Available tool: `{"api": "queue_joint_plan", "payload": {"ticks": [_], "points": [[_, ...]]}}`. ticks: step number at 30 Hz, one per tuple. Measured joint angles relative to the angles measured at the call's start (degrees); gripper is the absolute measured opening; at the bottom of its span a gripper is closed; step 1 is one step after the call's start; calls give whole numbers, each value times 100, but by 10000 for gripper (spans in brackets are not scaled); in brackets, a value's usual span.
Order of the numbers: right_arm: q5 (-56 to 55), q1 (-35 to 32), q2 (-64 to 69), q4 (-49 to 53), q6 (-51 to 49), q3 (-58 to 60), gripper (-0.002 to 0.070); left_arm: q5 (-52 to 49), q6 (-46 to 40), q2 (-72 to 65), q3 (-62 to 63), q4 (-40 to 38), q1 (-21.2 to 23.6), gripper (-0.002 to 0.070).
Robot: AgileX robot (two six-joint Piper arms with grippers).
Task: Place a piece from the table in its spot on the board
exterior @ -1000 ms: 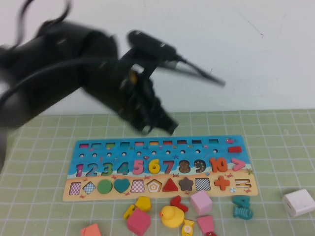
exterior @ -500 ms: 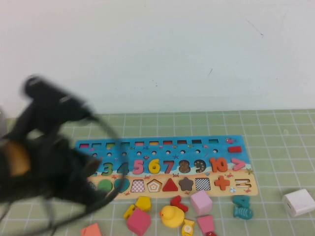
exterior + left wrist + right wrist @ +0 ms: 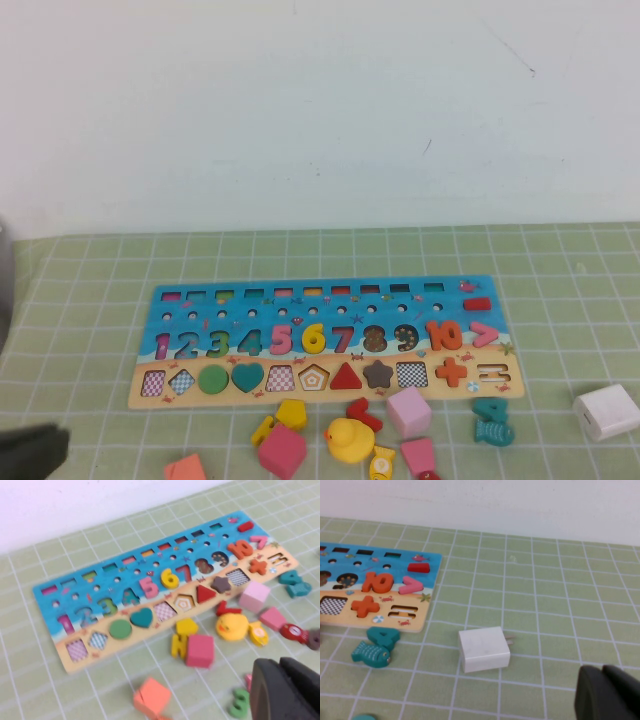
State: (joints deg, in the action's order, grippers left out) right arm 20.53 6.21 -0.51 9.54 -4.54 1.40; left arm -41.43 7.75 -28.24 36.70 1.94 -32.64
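Observation:
The board (image 3: 200,300) lies across the middle of the green grid mat, blue on top with a tan strip below. The yellow 6 (image 3: 313,338) sits in its slot between the pink 5 and the red 7; it also shows in the left wrist view (image 3: 170,578). My left gripper (image 3: 280,667) is shut and empty, high over the mat in front of the board's left end. Only a dark part of the left arm (image 3: 30,452) shows in the high view. My right gripper (image 3: 602,672) is shut and empty, right of the board, near a white charger (image 3: 484,649).
Loose pieces lie in front of the board: a yellow duck (image 3: 349,439), a pink cube (image 3: 409,411), a pink block (image 3: 282,450), yellow pieces (image 3: 291,412), an orange block (image 3: 186,470), a teal fish (image 3: 493,421). The white charger (image 3: 606,411) sits at the right.
The left arm has swung from above the board down to the bottom left, almost out of the high view. The 6 stays in its slot.

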Motion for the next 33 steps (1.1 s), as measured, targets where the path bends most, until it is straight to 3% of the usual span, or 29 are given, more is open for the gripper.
{"api": "queue_joint_plan", "payload": {"ticks": [12, 18, 22, 26, 33], "points": [[0, 0, 0, 0, 0, 0, -1, -1121, 204, 848, -162, -53, 0, -1], [0, 0, 0, 0, 0, 0, -1, -1078, 464, 851, -194, 444, 0, -1], [0, 0, 0, 0, 0, 0, -1, -316, 586, 945, -670, 710, 68, -1], [0, 0, 0, 0, 0, 0, -1, 899, 586, 1259, -1517, 675, 563, -1], [0, 0, 0, 0, 0, 0, -1, 3383, 58, 2237, -3379, -78, 2176, -1]]}}
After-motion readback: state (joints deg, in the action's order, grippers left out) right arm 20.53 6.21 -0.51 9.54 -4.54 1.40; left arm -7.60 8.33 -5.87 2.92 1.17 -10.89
